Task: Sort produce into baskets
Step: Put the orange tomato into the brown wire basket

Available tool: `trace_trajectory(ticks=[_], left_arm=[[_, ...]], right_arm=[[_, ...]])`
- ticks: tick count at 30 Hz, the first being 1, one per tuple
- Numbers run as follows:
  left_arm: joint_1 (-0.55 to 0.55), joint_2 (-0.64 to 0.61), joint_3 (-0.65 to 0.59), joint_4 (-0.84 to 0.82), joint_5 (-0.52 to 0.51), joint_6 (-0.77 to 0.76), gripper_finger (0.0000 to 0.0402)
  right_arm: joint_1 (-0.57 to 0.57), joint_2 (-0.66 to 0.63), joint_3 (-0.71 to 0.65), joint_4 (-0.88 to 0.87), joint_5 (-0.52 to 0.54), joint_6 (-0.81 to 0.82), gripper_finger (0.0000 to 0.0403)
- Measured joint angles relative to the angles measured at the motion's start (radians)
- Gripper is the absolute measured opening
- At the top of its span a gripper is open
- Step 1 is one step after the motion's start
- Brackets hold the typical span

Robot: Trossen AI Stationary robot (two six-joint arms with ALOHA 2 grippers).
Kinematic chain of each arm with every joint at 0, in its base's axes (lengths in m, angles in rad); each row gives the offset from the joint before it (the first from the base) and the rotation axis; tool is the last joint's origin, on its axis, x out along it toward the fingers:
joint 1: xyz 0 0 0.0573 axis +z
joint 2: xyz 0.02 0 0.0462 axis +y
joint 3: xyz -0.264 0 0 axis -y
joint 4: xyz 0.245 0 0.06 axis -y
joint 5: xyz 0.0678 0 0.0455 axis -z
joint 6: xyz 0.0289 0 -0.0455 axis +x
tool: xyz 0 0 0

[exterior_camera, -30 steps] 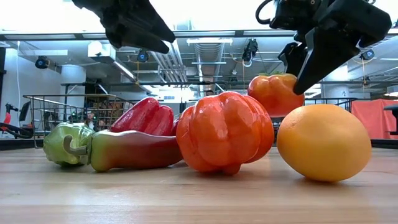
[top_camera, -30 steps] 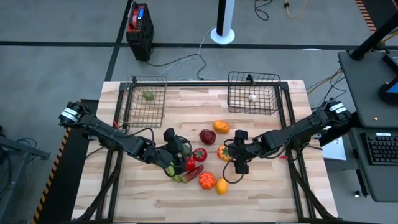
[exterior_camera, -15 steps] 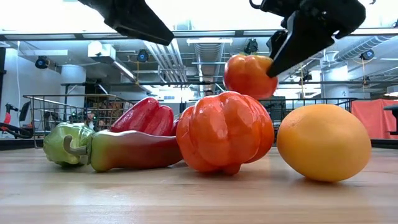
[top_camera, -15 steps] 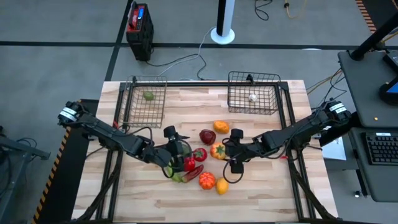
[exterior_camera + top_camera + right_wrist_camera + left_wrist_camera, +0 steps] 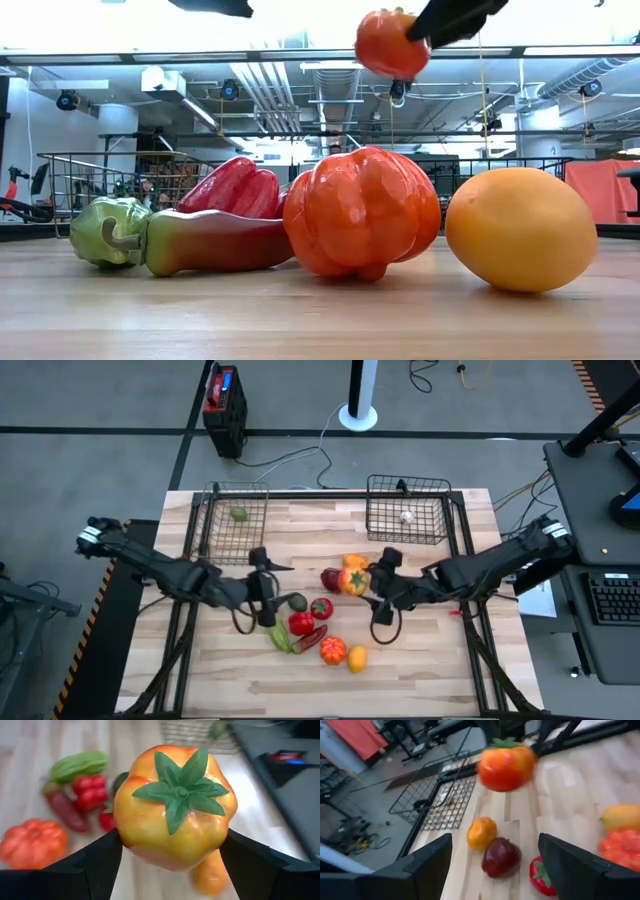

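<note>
Right gripper [image 5: 372, 582]: pinched on the orange-yellow pepper [image 5: 175, 807], which is gripped at its sides with the green stem cap turned toward the wrist; it is lifted clear of the table [image 5: 420, 660].
Left gripper [image 5: 268, 592]: fingers spread, nothing between them; hung above the table just beside the produce pile [image 5: 315, 630].
Key relation: the right basket [image 5: 407, 510], with one small white piece [image 5: 406, 516] in it, lies ahead of the right gripper, toward the table's far edge and slightly to its outer side; judged the nearer drop point for this arm.
Left basket [image 5: 232, 518]: holds one green piece [image 5: 239, 514]; it is well apart from the held pepper and on the left arm's side.
Long axis: the pepper is squat, stem-to-base axis roughly along the gripper's reach; no turning is judged necessary before release.
Remaining on table: red pepper [image 5: 232, 188], ribbed orange pumpkin [image 5: 362, 212], smooth orange [image 5: 520, 228], green-and-maroon pieces beneath and beside the left gripper.
</note>
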Motion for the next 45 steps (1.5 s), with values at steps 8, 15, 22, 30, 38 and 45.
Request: trace_trajectory(ticks=[8,15,22,30,38,45], left_arm=[[0.009,-0.130,-0.120,0.079,0.021,0.010,0.0279],[0.015,-0.142,-0.336,0.439,0.112,-0.018,0.0279],[0.021,-0.093,-0.404,0.652,0.099,-0.015,0.0278],[0.046,0.022,-0.376,0.728,0.155,0.019,0.0278],[0.113,0.169,-0.282,0.793,0.165,0.099,0.0278],[0.128,0.219,-0.214,0.776,0.168,0.135,0.0278]], right_arm=[[0.000,-0.010,-0.006,-0.017,0.093,-0.028,0.0299],[0.001,0.015,-0.141,0.304,0.083,-0.110,0.0299],[-0.002,0.091,-0.163,0.462,0.111,-0.164,0.0299],[-0.011,0.135,-0.150,0.523,0.108,-0.215,0.0299],[-0.011,0.129,-0.146,0.534,0.090,-0.242,0.0299],[-0.011,0.125,-0.147,0.530,0.074,-0.261,0.0299]])
